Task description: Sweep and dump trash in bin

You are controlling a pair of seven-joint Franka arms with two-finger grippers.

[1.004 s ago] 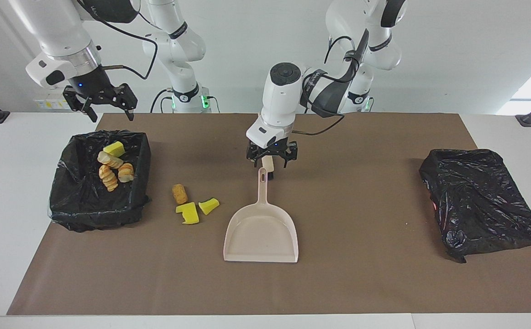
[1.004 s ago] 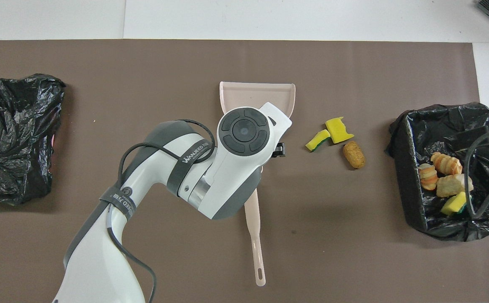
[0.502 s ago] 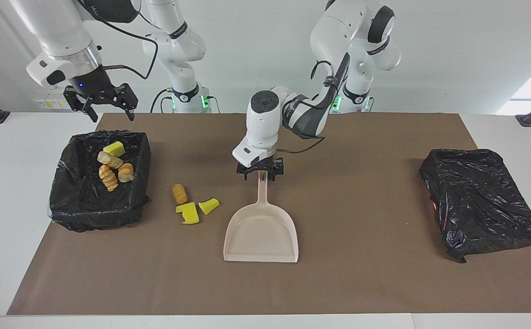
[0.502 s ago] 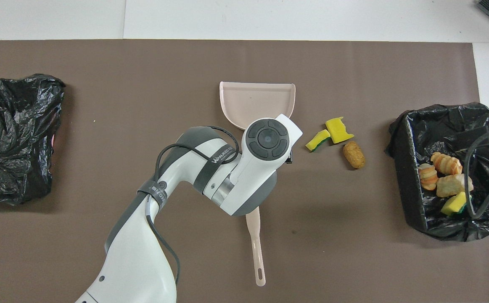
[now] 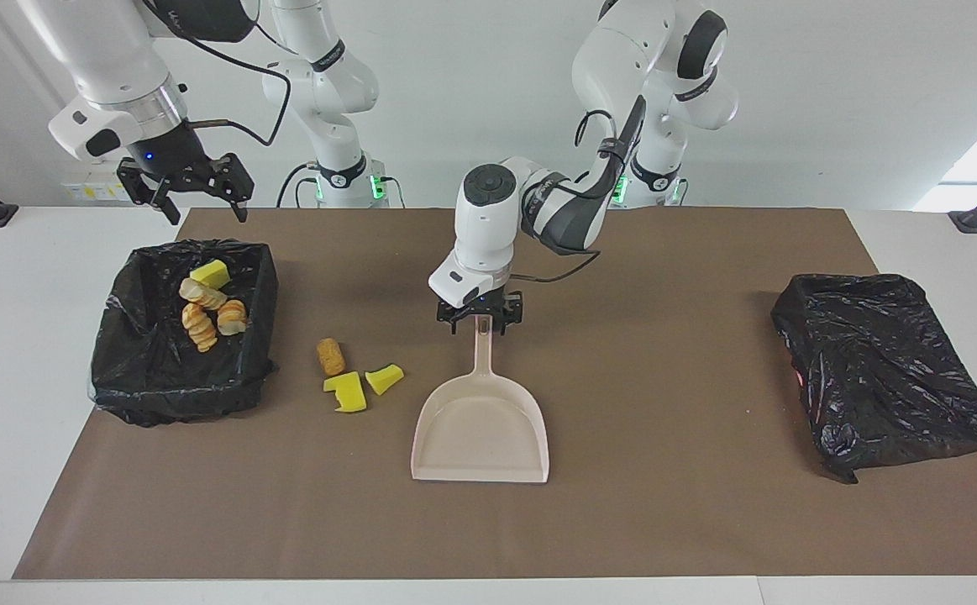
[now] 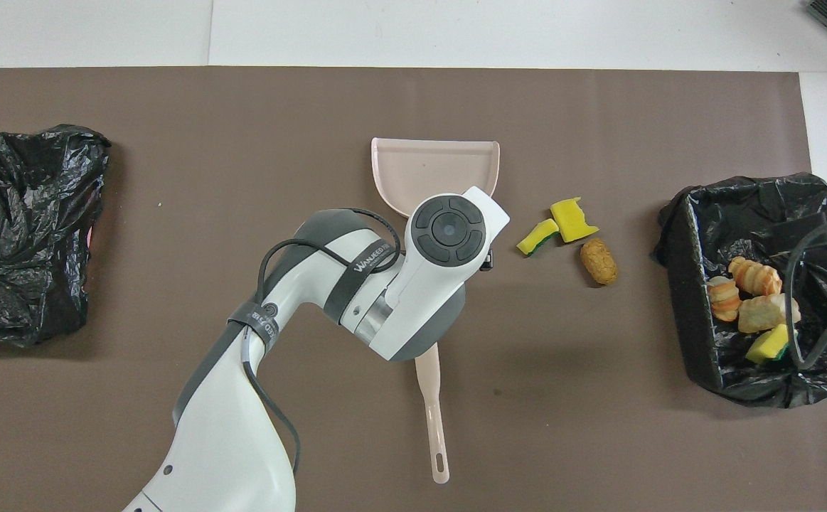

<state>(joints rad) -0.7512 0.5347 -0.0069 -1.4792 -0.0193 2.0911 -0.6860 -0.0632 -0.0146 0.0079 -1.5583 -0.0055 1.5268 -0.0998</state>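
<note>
A pink dustpan (image 5: 480, 433) lies flat mid-table with its handle (image 5: 482, 357) pointing toward the robots; it also shows in the overhead view (image 6: 434, 167). My left gripper (image 5: 480, 324) is low over the handle, and the left arm hides the hand in the overhead view. Loose trash lies beside the pan toward the right arm's end: a tan lump (image 5: 331, 356) (image 6: 599, 261) and two yellow wedges (image 5: 345, 392) (image 5: 384, 378). Several more scraps (image 5: 202, 311) lie in the black-lined bin (image 5: 169, 386) (image 6: 697, 213). My right gripper (image 5: 186, 192) waits open above the bin's edge nearer the robots.
A crumpled black bag (image 5: 883, 370) (image 6: 22, 227) lies at the left arm's end of the table. A brown mat (image 5: 664, 521) covers the table under everything.
Over the last second my left gripper came down and shifted slightly toward the right arm's end onto the dustpan's handle; it has barely moved in the last half second. The right arm stayed put.
</note>
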